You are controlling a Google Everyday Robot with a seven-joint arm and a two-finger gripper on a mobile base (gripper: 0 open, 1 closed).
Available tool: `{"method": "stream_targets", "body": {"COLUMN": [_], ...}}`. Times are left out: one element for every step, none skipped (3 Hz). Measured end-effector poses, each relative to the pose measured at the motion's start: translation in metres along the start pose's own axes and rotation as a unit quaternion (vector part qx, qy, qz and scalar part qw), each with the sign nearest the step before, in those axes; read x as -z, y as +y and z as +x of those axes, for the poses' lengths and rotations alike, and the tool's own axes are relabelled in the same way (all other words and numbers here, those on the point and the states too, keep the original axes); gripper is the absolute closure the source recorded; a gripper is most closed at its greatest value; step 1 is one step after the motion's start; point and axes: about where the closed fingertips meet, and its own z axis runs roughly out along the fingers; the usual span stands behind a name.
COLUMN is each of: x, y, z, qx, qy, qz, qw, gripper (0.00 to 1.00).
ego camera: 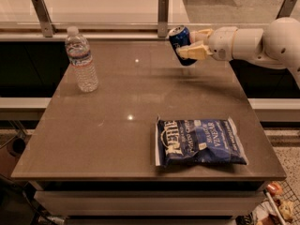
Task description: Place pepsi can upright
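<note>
The pepsi can (181,42) is a small dark-blue can with a silver top. It hangs in the air above the far right part of the brown table (117,125), tilted a little with its top toward the upper left. My gripper (191,43) comes in from the right on a white arm (253,43) and is shut on the can, with one tan finger (196,53) across its front and the other behind it. The can does not touch the table.
A clear plastic water bottle (81,60) stands upright at the table's far left. A dark-blue chip bag (200,142) lies flat near the front right edge. A ledge with metal posts (162,11) runs behind the table.
</note>
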Motion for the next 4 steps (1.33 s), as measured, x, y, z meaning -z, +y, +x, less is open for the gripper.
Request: {"method": "stream_targets", "body": {"x": [0.001,0.006,0.012,0.015], "y": [-0.003,-0.004,-0.006,-0.009], "z": [0.011,0.023,0.03,0.035], "qx": [-0.009,-0.02,-0.032,-0.048], "qy": [-0.014,-0.033,-0.052,-0.075], "qz": [-0.006,-0.008,-0.013,-0.023], "qw": [0.9998,0.9992,0.998,0.9958], "gripper": [1.0,1.0,1.0,1.0]}}
